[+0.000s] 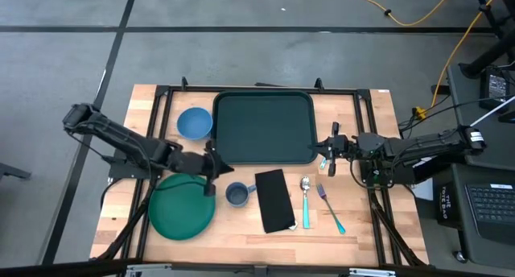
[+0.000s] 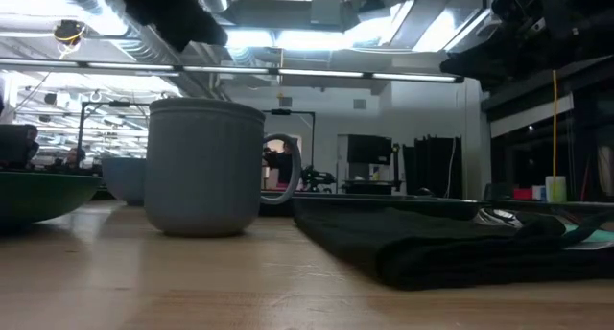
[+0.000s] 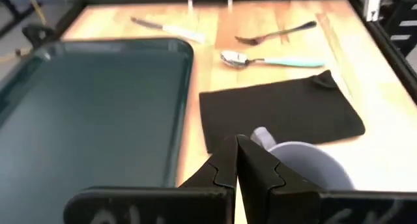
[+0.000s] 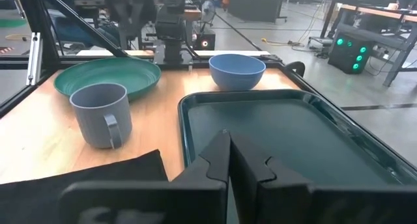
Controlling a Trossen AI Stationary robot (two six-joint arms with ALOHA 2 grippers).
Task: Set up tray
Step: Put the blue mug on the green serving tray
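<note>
The dark green tray lies flat at the table's far middle, with nothing on it; it also shows in the left wrist view and the right wrist view. My left gripper is shut and hovers off the tray's near left corner, between the green plate and the grey mug. My right gripper is shut and sits just off the tray's right edge, pointing toward the tray. In the wrist views both pairs of fingers are closed with nothing between them.
A blue bowl stands left of the tray. Near the table's front lie a folded black napkin, a spoon and a fork, both with teal handles. A knife lies by the tray's right edge. A black frame borders the table.
</note>
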